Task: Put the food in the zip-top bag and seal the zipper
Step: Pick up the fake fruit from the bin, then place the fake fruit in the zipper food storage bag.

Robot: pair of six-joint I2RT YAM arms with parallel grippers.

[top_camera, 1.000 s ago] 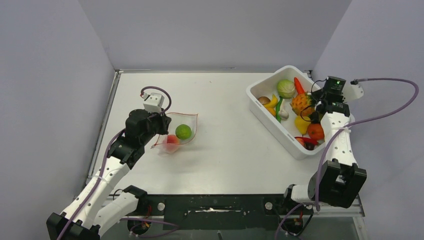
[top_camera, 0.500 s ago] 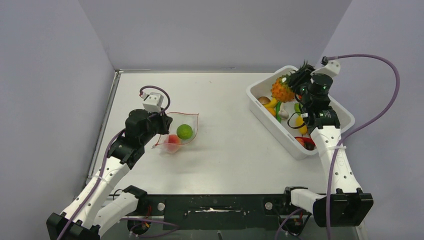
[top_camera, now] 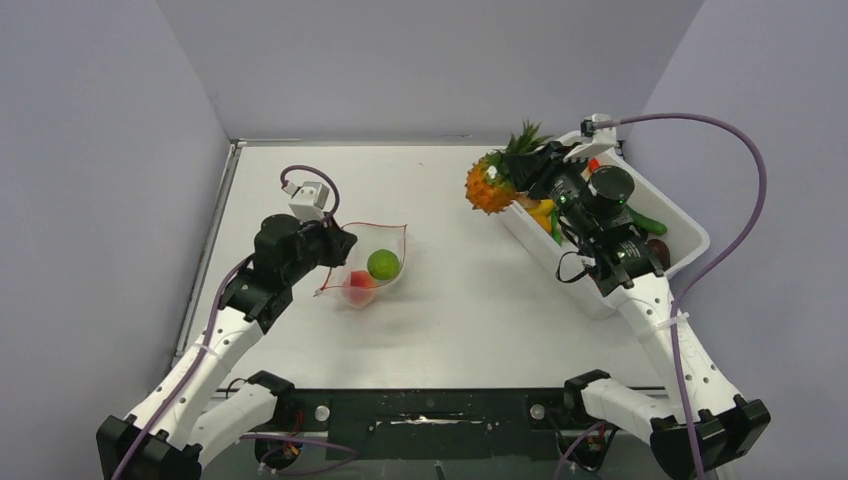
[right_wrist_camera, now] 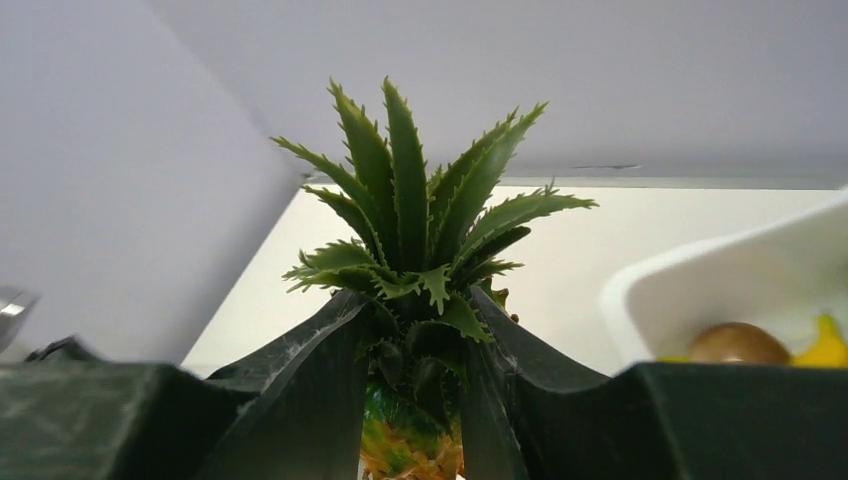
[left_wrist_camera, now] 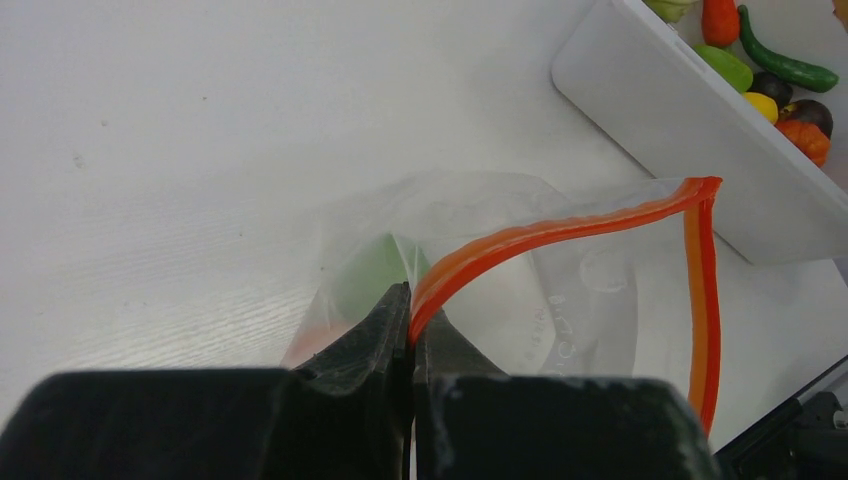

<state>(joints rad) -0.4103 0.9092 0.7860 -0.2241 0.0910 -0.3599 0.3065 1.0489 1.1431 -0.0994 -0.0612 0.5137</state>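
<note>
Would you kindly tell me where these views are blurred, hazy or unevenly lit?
Top external: evenly lit, sharp, only soft shadows. Left wrist: the left gripper is a dark, soft mass near the lens; the green ball looks hazy through the zip-top bag. Right wrist: the pineapple crown is crisp, the right gripper and white tub softer.

bag left, tub right, pineapple between

One bag, one tub, one pineapple

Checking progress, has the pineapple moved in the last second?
Yes. The pineapple, in the right hand, went from inside the white tub to left of its rim.
</note>
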